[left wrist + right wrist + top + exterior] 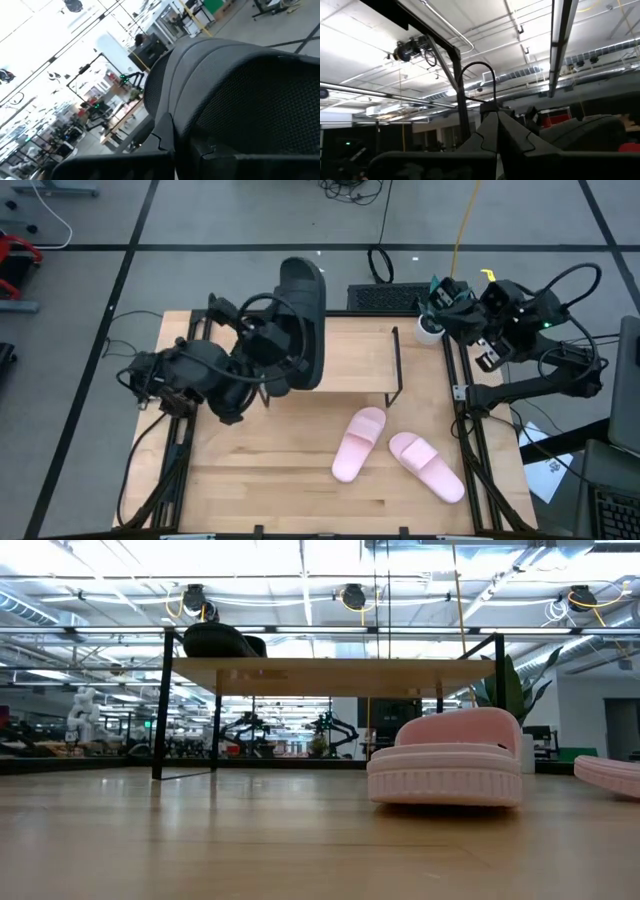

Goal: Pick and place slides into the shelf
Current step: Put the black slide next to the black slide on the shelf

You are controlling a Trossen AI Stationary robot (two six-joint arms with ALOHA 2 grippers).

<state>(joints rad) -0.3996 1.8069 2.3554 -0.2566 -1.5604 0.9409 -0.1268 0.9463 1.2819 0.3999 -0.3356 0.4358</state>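
wooden tabletop (260, 470) in a big open lab. left hand (275, 350) clamped on black slide (303, 320) above shelf (360, 355), long axis front-to-back. right hand (432, 305) parked, closed.

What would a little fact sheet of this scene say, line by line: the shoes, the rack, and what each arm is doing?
black slide: held by the left gripper at the shelf's left end
second black slide: on the shelf top, at its left end
pink slides: two, and, on the table in front of the shelf
shelf: wooden top, black wire frame
right gripper: off at the table's far right corner, fingers shut, empty
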